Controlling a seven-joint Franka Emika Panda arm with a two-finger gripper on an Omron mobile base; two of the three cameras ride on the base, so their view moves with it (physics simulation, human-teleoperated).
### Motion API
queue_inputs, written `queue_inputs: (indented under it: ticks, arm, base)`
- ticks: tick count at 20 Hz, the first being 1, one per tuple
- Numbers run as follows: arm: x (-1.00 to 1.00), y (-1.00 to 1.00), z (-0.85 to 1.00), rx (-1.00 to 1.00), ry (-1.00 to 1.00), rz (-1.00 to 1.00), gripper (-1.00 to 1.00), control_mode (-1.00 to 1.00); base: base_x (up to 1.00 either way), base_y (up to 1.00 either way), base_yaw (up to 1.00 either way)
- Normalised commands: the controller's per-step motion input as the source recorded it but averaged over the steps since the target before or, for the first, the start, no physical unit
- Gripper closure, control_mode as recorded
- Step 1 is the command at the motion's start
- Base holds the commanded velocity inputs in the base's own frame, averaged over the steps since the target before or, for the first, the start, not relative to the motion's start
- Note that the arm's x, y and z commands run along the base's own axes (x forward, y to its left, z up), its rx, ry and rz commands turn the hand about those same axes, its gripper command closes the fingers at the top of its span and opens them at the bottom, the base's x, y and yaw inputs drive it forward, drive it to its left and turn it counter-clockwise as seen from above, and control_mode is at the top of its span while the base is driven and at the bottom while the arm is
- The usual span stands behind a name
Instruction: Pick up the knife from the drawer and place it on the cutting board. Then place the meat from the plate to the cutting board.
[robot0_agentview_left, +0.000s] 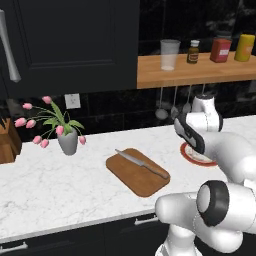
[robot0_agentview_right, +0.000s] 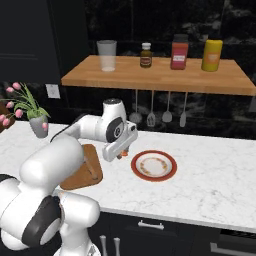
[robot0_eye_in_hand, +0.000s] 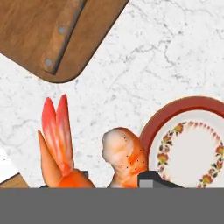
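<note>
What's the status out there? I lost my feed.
Gripper shut on the shrimp, lifted between plate and cutting board. Knife already on the board. Counter between them clear.

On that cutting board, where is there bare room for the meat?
The knife lies lengthwise along the cutting board; bare wood borders it on both sides, widest toward the counter's front edge. The hand holds the meat over bare marble between the board and the plate.
</note>
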Motion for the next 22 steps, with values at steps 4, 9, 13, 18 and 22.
queue_inputs:
  ticks: [4,9,13,18,22]
  arm:
    - [-0.28,1.0,0.09,0.0,0.0,0.06,1.0,-1.0]
    - [-0.04,1.0,0.0,0.0,0.0,0.01,1.0,-1.0]
    - [0.0,1.0,-0.02,0.03,0.0,0.0,1.0,-1.0]
    - [0.04,0.83,-0.29,0.07,0.0,0.0,1.0,-1.0]
    - [0.09,0.57,-0.49,0.08,0.0,-0.01,1.0,-1.0]
  base:
    - [0.0,0.0,0.0]
    - [0.0,0.0,0.0]
    - [0.0,0.0,0.0]
    - [0.0,0.0,0.0]
    - [0.0,0.0,0.0]
